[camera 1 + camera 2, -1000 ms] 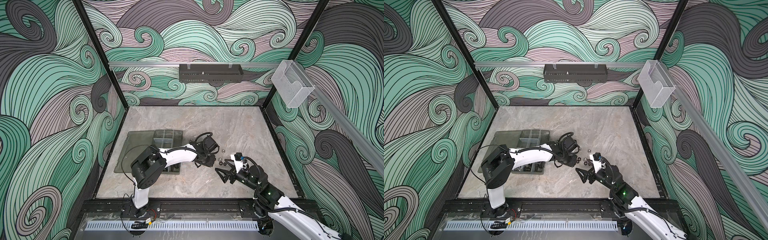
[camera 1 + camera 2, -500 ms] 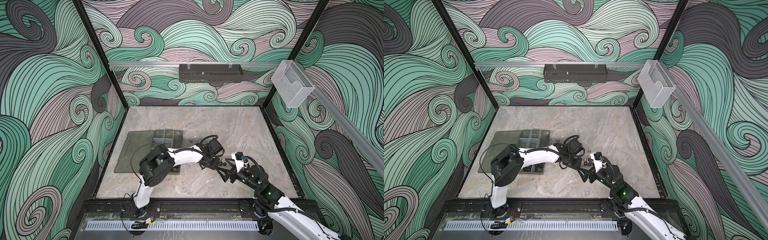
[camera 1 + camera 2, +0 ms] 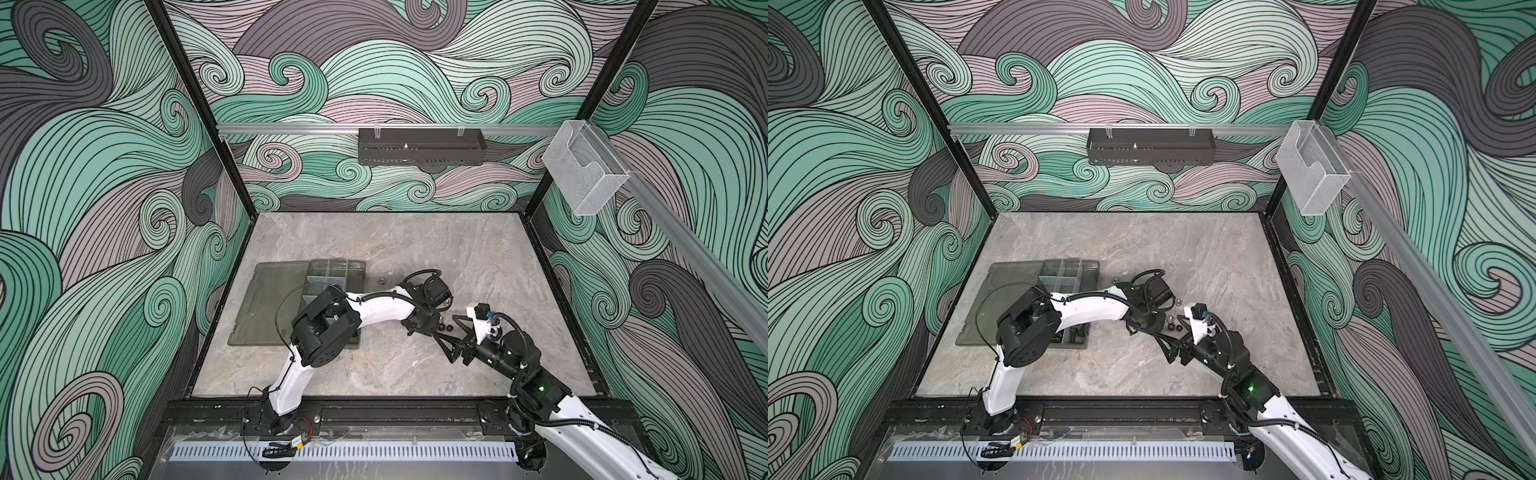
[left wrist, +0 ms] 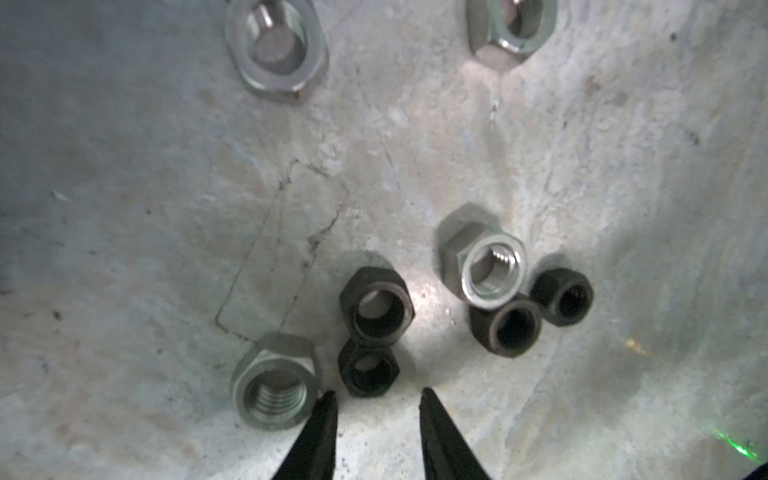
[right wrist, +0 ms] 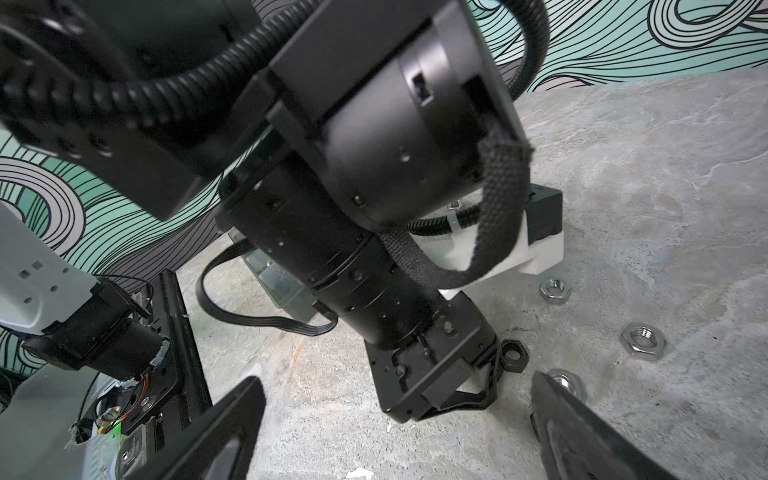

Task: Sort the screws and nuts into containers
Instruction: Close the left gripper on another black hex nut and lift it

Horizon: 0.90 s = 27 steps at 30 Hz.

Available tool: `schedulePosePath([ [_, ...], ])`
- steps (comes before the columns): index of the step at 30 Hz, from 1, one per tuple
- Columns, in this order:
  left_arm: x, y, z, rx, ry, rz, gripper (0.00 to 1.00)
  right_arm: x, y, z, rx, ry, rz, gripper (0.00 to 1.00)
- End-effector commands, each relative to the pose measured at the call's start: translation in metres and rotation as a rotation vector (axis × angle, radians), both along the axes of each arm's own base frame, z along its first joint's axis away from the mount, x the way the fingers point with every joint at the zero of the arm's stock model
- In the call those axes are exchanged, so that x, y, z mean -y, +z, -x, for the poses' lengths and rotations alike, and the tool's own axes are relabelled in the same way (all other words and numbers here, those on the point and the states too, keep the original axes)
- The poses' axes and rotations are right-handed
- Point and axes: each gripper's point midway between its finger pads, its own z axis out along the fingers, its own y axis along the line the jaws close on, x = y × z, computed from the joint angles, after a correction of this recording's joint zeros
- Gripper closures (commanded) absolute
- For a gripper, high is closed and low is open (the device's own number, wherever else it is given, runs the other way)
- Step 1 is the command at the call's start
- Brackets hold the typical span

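Several nuts lie loose on the stone table. In the left wrist view a small black nut sits just beyond the tips of my left gripper, which is open by a narrow gap with nothing in it. A larger black nut touches the small one, and a silver nut lies beside one fingertip. In both top views the left gripper points down at this cluster. My right gripper stands wide open and empty, facing it. The containers lie open at the left. I cannot make out the screws.
More nuts lie around: a silver one, two black ones, flat silver ones, and a single one by the box. The box lid lies flat to the left. A black wall tray and a clear holder hang higher up.
My left arm has come down lower over the nut cluster, and its jaws have widened a little. The right arm has barely moved.
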Motion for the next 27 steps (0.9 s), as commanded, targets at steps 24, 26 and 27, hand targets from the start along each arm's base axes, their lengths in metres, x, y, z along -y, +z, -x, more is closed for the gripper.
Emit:
schedulePosePath([
  [24, -0.026, -0.007, -0.017, 0.029, 0.025, -0.116, 0.79, -0.002, 0.0, -0.001, -0.015, 0.012, -0.014, 0.0],
  [26, -0.027, 0.001, -0.02, 0.047, 0.027, -0.094, 0.8, -0.003, -0.002, -0.001, -0.024, 0.016, -0.014, 0.01],
  [27, -0.027, 0.006, -0.022, 0.057, 0.028, -0.082, 0.8, -0.004, -0.002, -0.001, -0.028, 0.025, -0.009, 0.01],
])
